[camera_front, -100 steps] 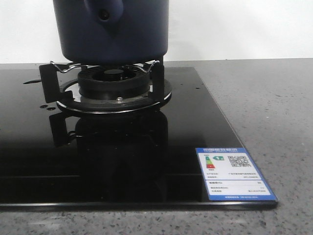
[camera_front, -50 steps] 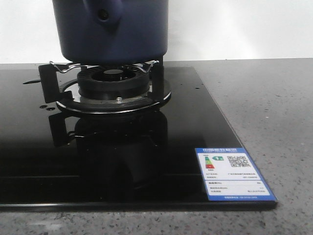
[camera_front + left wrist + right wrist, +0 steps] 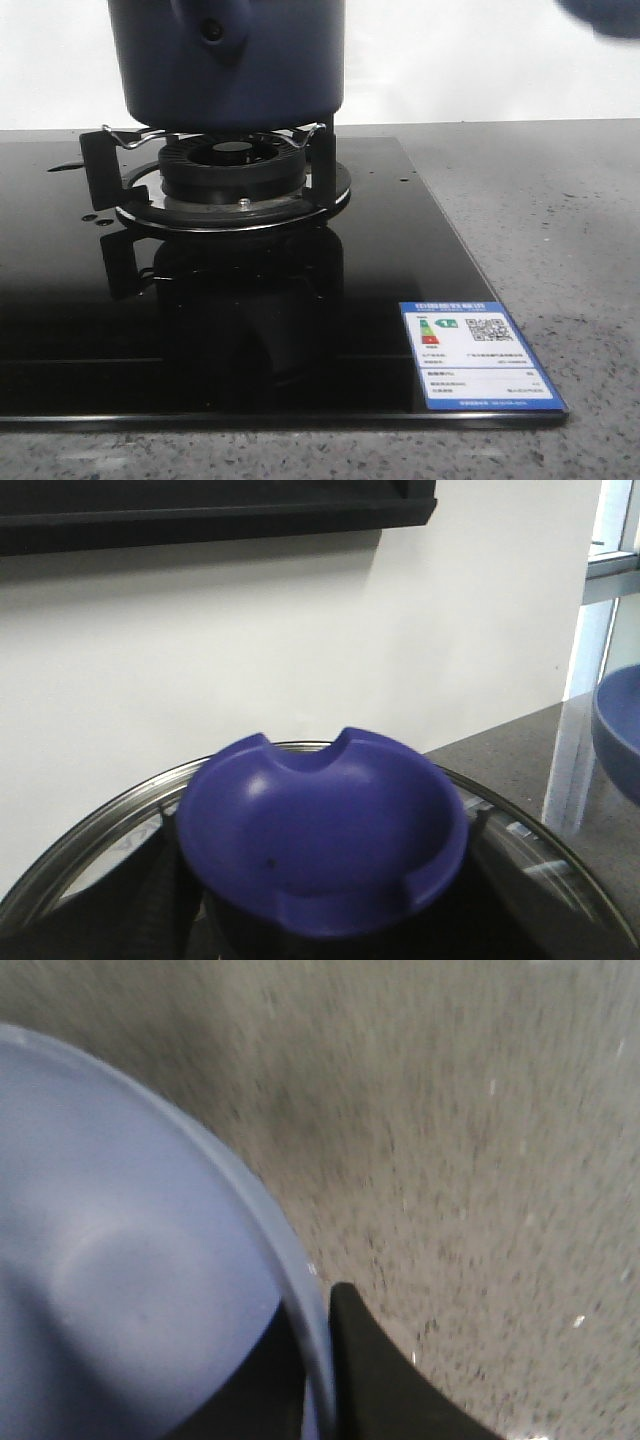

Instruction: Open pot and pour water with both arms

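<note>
A: What sits directly ahead of the jaws?
B: A glass lid (image 3: 90,830) with a metal rim, topped by a notched blue knob (image 3: 322,830).
A: Anything else?
B: A blue bowl (image 3: 617,725), off to one side, well apart.

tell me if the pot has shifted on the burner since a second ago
No. The pot sits in the same place over the burner grate in the front view, its handle mount lined up as before.

The right gripper (image 3: 318,1360) shows in its wrist view as two dark fingers (image 3: 385,1385) closed on the thin rim of a light blue bowl (image 3: 120,1260), one finger inside the rim and one outside. The blur there fits a moving arm. The left gripper's fingers cannot be made out in its own wrist view.
</note>
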You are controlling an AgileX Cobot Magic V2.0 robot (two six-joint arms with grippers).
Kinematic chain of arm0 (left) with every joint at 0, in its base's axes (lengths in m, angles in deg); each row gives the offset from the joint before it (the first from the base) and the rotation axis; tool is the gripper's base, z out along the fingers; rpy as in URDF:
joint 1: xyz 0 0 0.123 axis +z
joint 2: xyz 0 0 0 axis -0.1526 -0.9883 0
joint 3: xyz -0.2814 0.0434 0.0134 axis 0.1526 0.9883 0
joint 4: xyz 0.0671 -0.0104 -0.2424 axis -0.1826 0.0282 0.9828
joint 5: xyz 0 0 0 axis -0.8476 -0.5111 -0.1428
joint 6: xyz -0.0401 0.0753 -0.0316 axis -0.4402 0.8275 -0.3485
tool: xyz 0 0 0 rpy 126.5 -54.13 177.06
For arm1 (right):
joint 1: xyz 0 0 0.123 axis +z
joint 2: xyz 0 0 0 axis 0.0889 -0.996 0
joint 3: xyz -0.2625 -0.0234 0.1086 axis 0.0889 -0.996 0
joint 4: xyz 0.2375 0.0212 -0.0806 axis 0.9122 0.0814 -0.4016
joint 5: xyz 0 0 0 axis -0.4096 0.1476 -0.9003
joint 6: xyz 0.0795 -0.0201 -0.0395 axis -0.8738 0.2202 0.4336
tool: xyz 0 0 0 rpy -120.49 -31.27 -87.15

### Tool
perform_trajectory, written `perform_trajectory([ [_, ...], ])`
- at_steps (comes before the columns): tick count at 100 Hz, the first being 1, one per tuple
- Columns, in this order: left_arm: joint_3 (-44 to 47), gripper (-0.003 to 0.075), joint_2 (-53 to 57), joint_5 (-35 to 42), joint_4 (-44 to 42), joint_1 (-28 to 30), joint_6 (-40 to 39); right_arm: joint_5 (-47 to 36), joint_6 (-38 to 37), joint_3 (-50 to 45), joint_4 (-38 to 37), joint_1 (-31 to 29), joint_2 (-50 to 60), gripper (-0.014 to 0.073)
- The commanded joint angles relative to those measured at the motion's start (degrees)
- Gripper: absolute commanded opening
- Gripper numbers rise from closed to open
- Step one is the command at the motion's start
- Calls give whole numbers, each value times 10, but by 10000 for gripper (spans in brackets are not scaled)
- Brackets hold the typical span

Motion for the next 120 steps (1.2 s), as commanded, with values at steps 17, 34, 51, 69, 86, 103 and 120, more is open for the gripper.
perform_trajectory([
  [17,-82,221,-57,-17,23,-25,12,-118,7,-163,28,-11,68,-43],
  [34,-111,221,-113,-65,51,-25,16,-116,7,-188,27,-11,69,-40],
  [51,-127,221,-160,-74,53,-25,32,-110,7,-189,8,-11,69,-24],
  [69,-148,221,-203,-80,59,-25,32,-96,7,-189,-15,-11,69,190],
  [86,-171,221,-235,-94,63,-25,36,-100,7,-189,-21,-11,78,381],
  [103,-176,221,-257,-95,63,-25,47,-119,7,-160,-21,-11,138,397],
  [120,-176,221,-272,-95,63,-25,63,-142,7,-110,-15,-11,227,264],
])
